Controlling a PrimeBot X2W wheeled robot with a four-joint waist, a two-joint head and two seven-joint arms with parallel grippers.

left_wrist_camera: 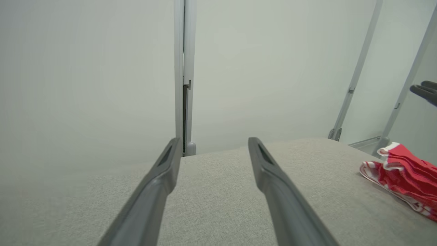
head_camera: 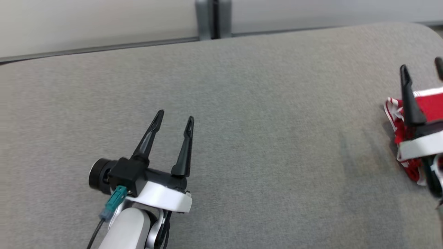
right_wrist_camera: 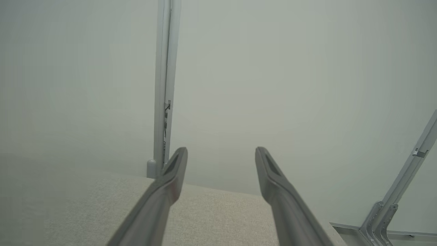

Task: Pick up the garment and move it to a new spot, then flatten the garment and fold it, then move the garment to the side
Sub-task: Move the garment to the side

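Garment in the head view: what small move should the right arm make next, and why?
Probably lift the right gripper clear and draw it back. Its jaws stand open above the garment, which lies bundled near the table's right edge, seemingly already set aside; nothing is gripped.

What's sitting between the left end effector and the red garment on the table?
Nothing: from the left end effector across to the garment, the stretch is bare grey table, as the head view shows.
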